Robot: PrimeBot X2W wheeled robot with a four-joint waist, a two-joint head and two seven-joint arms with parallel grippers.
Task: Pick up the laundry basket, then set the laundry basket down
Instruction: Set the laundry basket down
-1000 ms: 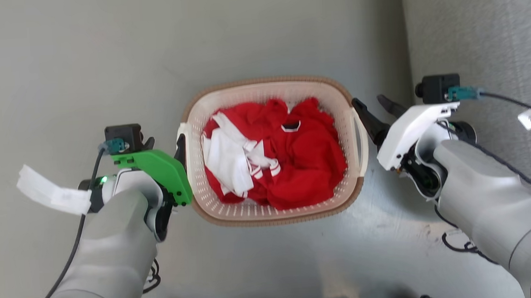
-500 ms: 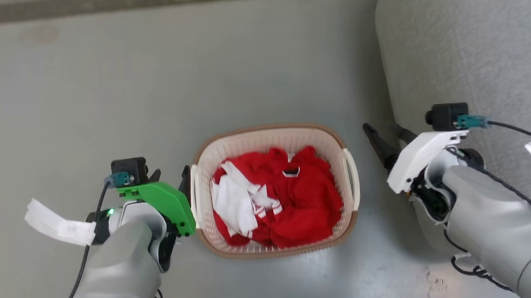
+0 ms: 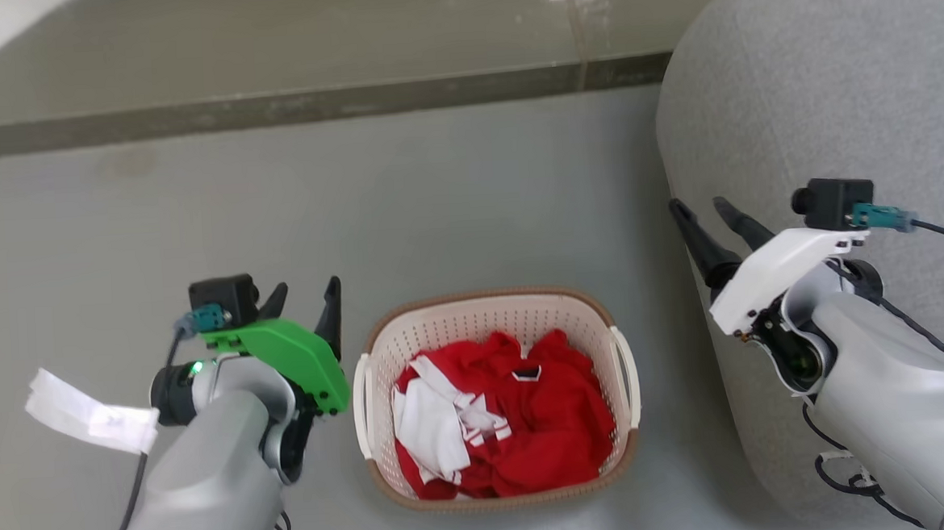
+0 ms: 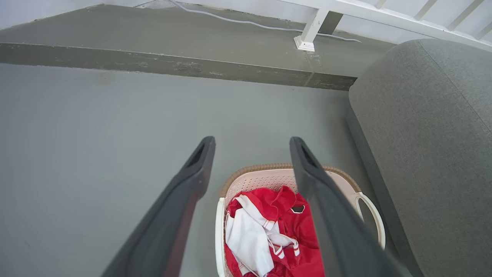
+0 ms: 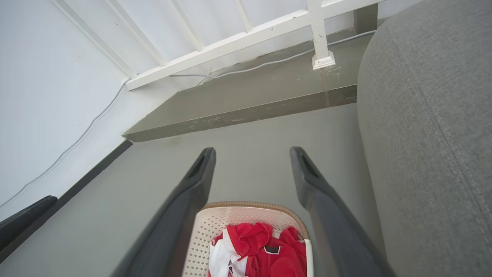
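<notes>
The laundry basket (image 3: 475,321) stands on the grey floor, cream-white and perforated with a brown rim and white side handles, holding red and white clothes (image 3: 513,424). My left gripper (image 3: 305,294) is open, above and to the left of the basket, apart from its left handle (image 3: 359,404). On the other side my right gripper (image 3: 704,216) is open, raised well clear of the right handle (image 3: 630,374), in front of the sofa. The left wrist view shows the basket (image 4: 265,177) below the open gripper (image 4: 251,144). It also lies low in the right wrist view (image 5: 246,215) under that gripper (image 5: 251,154).
A grey upholstered sofa (image 3: 820,117) fills the right side, close to the basket. A raised concrete step (image 3: 310,104) crosses the far floor, with a white railing post (image 5: 321,57) on it and a cable along the wall. Bare floor lies left and ahead of the basket.
The head view has risen and tilted forward, bringing the step into view. Both grippers have lifted away from the basket's handles, and the basket sits lower and smaller in the picture.
</notes>
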